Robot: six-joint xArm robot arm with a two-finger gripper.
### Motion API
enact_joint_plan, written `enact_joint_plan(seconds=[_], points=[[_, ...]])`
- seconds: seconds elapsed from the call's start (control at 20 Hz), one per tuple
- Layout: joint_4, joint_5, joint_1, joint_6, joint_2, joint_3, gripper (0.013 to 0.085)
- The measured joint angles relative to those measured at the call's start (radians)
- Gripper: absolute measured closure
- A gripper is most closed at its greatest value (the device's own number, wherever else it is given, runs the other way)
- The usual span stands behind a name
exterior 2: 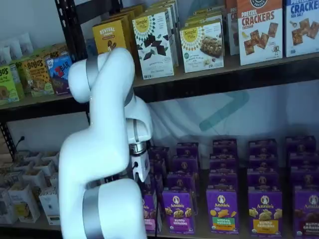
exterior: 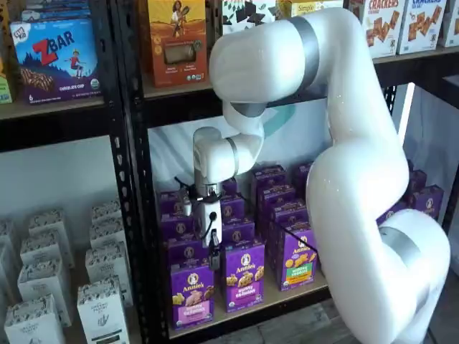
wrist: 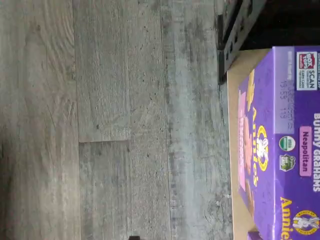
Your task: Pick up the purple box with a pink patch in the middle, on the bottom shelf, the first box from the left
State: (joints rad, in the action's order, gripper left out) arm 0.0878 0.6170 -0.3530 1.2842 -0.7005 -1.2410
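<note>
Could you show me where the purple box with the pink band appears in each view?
Wrist view: the purple box beyond the grey floor, seen from above.
Shelf view: front left on the bottom shelf, under the gripper.
Shelf view: mostly hidden behind the arm.
Shared landmark: the neighbouring Annie's boxes.

You have the bottom shelf (exterior: pixel 287 297) low in the frame in both shelf views, a tan board in a black rack. Rows of purple boxes stand upright on it. The purple box (exterior: pixel 191 294) with the pink band stands at the front of the leftmost row, just beside one with a purple band (exterior: pixel 244 276); further right stands one with a green band (exterior: pixel 298 260). The upper shelf (exterior 2: pixel 224 69) carries cracker and cookie boxes. Below the rack lies grey plank floor (wrist: pixel 115 120).
</note>
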Motion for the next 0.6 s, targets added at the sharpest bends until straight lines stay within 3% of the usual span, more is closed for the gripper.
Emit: enact_joint_plan(seconds=[0.6], points=[[0.043, -0.115, 0.021, 0.062, 0.021, 0.042, 0.013]])
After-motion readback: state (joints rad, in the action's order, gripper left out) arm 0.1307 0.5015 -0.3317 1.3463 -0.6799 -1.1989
